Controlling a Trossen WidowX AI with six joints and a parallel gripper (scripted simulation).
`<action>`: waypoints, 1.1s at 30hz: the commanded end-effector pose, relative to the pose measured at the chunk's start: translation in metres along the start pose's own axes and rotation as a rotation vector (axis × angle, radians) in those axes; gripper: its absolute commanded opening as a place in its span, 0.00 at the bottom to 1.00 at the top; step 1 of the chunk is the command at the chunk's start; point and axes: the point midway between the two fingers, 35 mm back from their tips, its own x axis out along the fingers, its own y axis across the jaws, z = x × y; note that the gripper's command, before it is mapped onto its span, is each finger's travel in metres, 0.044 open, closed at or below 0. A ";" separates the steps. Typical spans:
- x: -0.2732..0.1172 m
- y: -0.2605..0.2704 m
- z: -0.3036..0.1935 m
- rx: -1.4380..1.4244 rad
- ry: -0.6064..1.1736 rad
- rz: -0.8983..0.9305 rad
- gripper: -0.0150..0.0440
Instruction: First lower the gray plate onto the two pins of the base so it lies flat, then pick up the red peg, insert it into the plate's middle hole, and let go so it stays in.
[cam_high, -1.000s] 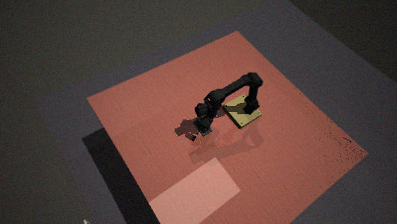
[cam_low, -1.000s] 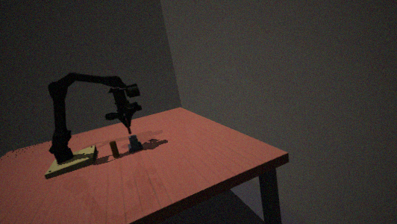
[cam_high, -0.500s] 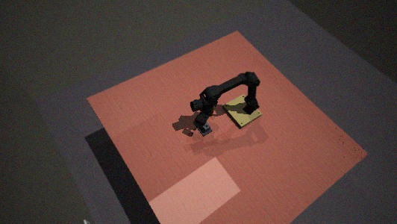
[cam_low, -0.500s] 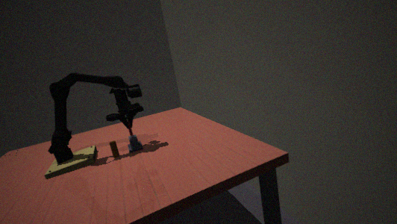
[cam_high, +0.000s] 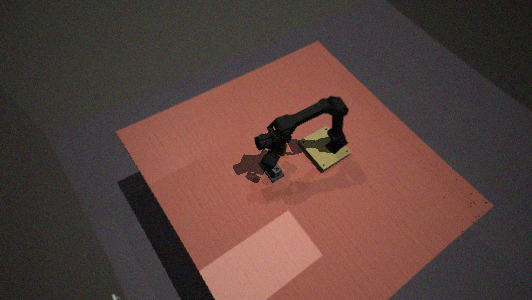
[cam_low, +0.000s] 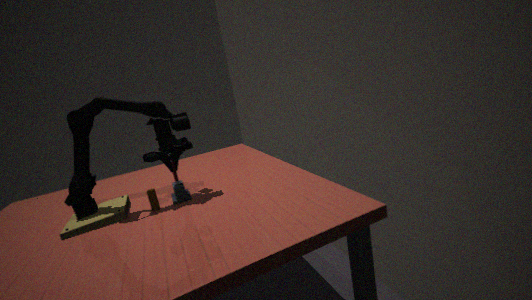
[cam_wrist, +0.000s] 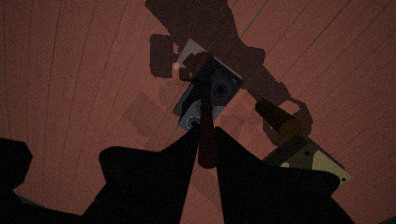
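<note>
My end effector (cam_high: 271, 163) (cam_low: 176, 172) (cam_wrist: 207, 129) is nearly closed, gripping the red peg (cam_low: 176, 176) (cam_wrist: 207, 145), upright over the gray plate (cam_high: 274, 173) (cam_low: 181, 193) (cam_wrist: 220, 89), inward from the tabletop's (cam_high: 400, 200) (cam_low: 280, 200) (cam_wrist: 75, 100) left edge in the top view; hole alignment is too dim to confirm.

Arm arched; hand (cam_high: 272, 168) (cam_low: 176, 176) (cam_wrist: 207, 129) pointing down, fingers nearly together.
</note>
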 end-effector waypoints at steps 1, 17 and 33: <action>0.000 0.000 0.000 0.001 0.000 -0.003 0.25; 0.000 0.000 0.000 0.000 0.000 0.000 0.25; 0.018 -0.001 0.000 0.001 0.000 -0.003 0.25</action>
